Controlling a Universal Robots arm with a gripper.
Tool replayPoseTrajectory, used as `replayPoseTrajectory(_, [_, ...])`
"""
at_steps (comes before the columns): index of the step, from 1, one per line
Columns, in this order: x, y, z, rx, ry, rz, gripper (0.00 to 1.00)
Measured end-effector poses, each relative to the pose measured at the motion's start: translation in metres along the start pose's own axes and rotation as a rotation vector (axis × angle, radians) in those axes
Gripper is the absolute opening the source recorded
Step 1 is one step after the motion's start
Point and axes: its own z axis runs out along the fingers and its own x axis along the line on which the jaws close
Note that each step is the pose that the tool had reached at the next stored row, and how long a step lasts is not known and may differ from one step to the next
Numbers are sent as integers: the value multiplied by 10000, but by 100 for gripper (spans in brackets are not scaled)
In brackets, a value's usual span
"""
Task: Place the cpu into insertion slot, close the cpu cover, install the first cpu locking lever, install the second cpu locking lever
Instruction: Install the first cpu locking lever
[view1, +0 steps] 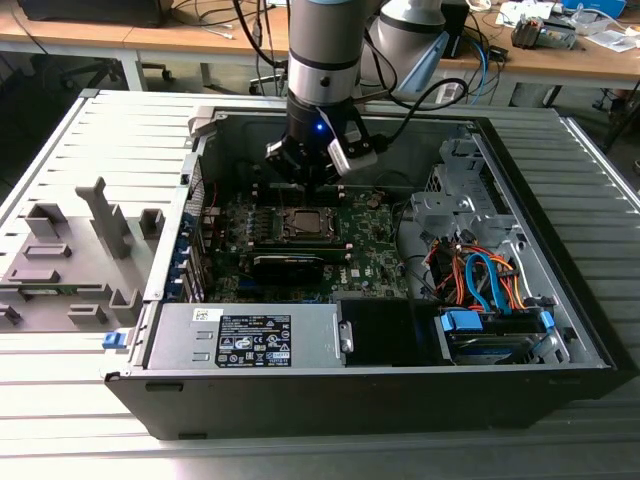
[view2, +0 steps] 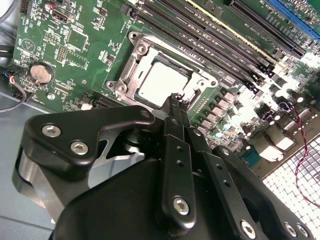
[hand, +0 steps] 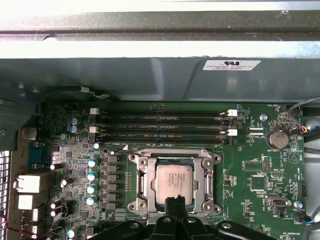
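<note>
Cpu (hand: 173, 182) is seated flat in the insertion slot (hand: 140, 184) on the motherboard (hand: 255, 165) inside the open computer case (view1: 560, 300); the cpu cover (hand: 201, 176) is seen lying closed around it. The gripper (hand: 175, 204) is held just above the chip's edge, fingers (view2: 175, 107) pressed together, nothing gripped.

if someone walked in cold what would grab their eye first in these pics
First, the arm reaching down into the open computer case, its gripper just above the green motherboard. Next, in both wrist views, the cpu sitting in the insertion slot, its silvery face showing through the window of the cpu cover, which lies flat over it. The gripper's shut fingertips hang right at the cover's edge.
</note>
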Motion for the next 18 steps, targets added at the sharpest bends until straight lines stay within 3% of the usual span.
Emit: replayPoseTrajectory(18, [41, 0, -16, -1, -1, 1, 11])
